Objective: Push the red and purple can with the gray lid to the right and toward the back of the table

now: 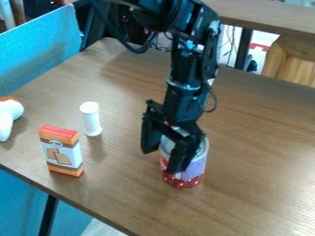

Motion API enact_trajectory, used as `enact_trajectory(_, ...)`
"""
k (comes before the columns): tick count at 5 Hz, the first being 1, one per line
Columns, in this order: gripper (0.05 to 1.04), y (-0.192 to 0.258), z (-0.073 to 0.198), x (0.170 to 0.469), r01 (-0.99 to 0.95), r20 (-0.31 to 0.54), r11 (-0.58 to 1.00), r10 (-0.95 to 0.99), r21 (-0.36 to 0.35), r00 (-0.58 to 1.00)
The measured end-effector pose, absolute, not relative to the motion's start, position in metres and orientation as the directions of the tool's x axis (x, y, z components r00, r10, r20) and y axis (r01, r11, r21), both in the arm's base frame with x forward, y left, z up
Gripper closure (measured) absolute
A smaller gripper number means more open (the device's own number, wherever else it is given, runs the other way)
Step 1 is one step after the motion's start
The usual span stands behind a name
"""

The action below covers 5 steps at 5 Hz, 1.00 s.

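Note:
The gripper [163, 161] hangs down at the middle of the table, with its two fingers spread apart. One finger is at the left of a can [193, 171]; the other crosses in front of it and hides part of its side. The can stands upright, with a silvery upper part and a red and purple label. Whether the fingers touch it, I cannot tell. Left of the gripper stands a white cylinder [90, 119]. An orange, white and red box [61, 151] with a cracker picture stands upright nearer the table's left edge.
A white object with an orange-brown top [11, 113] is at the far left of the wooden table [258, 184]. Blue panels border the table's left side. Behind its back edge are cables, a wooden piece of furniture [292, 60] and another tabletop [265, 16].

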<state>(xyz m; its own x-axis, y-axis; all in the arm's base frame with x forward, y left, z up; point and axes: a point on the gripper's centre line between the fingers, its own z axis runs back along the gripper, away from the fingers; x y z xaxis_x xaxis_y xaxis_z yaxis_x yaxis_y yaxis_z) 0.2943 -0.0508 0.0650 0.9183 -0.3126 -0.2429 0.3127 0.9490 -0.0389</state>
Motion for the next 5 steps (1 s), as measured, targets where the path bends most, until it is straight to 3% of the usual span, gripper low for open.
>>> enact_trajectory(1,0.083,-0.058,0.078,0.32,0.325,-0.186,0.943,-0.332,-0.066,0.925)
enact_trajectory(2,0.083,-0.054,0.074,0.338,0.315,-0.184,0.947,-0.323,-0.068,0.929)
enact_trajectory(5,0.083,-0.056,0.071,0.35,0.33,-0.167,0.942,-0.336,-0.066,0.927)
